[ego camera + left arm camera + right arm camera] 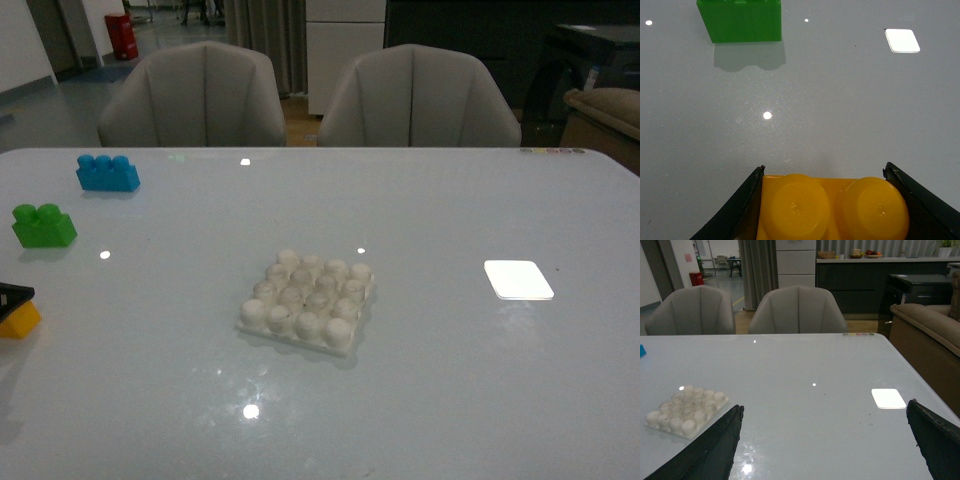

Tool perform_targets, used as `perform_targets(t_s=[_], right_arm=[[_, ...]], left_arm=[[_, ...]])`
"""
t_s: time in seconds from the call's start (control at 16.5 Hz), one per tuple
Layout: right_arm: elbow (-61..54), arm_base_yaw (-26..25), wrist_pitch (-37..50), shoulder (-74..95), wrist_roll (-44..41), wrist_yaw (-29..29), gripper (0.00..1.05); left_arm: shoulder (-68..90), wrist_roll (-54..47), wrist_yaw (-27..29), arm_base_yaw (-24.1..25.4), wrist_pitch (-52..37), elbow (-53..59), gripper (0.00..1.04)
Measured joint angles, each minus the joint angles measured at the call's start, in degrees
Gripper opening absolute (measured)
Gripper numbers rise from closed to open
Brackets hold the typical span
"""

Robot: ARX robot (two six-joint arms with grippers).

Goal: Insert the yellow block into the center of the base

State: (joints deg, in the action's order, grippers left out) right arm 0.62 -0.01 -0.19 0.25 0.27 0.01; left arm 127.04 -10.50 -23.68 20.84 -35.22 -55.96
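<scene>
The yellow block (pixel 832 207), two round studs up, sits between the black fingers (pixel 735 210) of my left gripper (pixel 825 200), which is shut on it. In the front view the yellow block (pixel 18 320) shows at the far left edge, low over the table, with a bit of the dark gripper (pixel 12 295) on top. The whitish studded base (pixel 308 300) lies at the table's middle, well to the right of the block. The base (pixel 685 410) also shows in the right wrist view. My right gripper (pixel 825 440) stands open over bare table, nothing between its fingers.
A green two-stud brick (pixel 43 225) and a blue three-stud brick (pixel 107 173) stand at the back left; the green brick (pixel 740 20) is just ahead of the left gripper. A flat white rectangle (pixel 518 279) lies at the right. Two chairs stand beyond the far edge.
</scene>
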Motion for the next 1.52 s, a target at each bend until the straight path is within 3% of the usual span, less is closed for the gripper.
perform_targets(t_s=[0.3,0.48,0.61,0.85,1.03,1.21,1.52], right_arm=[[0.0,0.0,0.0,0.0,0.0,0.0,0.98],[0.0,0.0,0.0,0.0,0.0,0.0,0.98],[0.0,0.0,0.0,0.0,0.0,0.0,0.98],[0.0,0.0,0.0,0.0,0.0,0.0,0.98],[0.0,0.0,0.0,0.0,0.0,0.0,0.98],[0.0,0.0,0.0,0.0,0.0,0.0,0.98],[0.0,0.0,0.0,0.0,0.0,0.0,0.98]], left_arm=[[-1.9,1.5,0.0,-1.2,-1.7,3.2,0.64],[-8.4,2.9,1.7,-5.3,-3.1,8.2,0.64],[-17.7,5.1,5.8,-15.2,-3.8,11.9,0.64],[-20.4,10.9,16.0,-35.1,-3.7,11.1,0.63],[-15.9,13.2,21.1,-45.6,-3.3,5.9,0.63],[-10.2,13.6,23.9,-49.3,-3.0,1.7,0.63],[-4.5,16.2,29.4,-48.9,1.3,-5.1,0.63]])
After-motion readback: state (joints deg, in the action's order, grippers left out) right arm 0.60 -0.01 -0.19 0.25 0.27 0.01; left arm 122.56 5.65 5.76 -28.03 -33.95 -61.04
